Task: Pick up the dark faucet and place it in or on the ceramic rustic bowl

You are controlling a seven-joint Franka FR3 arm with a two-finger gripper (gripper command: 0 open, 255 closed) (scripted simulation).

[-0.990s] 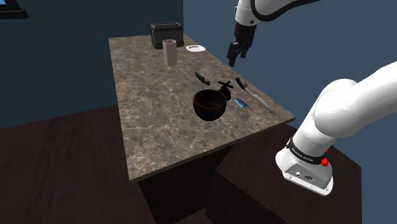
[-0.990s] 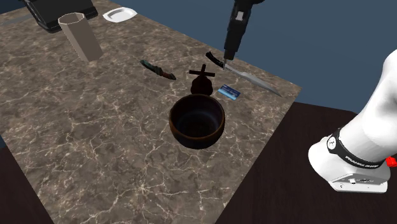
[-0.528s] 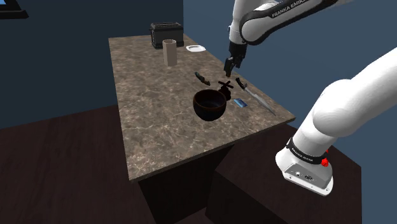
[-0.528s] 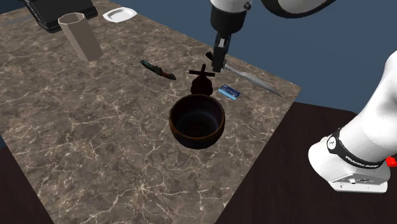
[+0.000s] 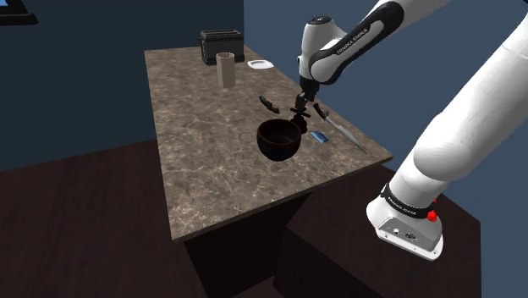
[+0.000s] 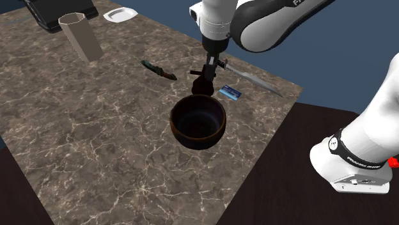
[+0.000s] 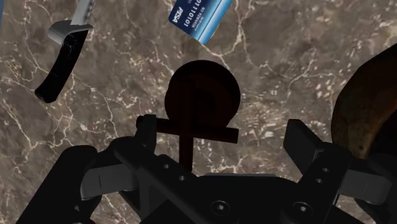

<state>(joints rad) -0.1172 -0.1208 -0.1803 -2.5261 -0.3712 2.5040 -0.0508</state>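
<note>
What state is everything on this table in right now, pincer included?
dark faucet: upright on the table, beside the bowl.
pincer: open, straddling the dark faucet, not clasping it.
bowl: upright, empty.
long knife: lying flat.
blue card: lying flat.
tall cup: upright.

The dark, nearly black faucet [image 6: 203, 85], with a round body and a cross-shaped handle, stands upright on the marbled brown surface [image 6: 96, 140]. Just beside it sits the dark brown round bowl [image 6: 192, 138], upright.
</note>
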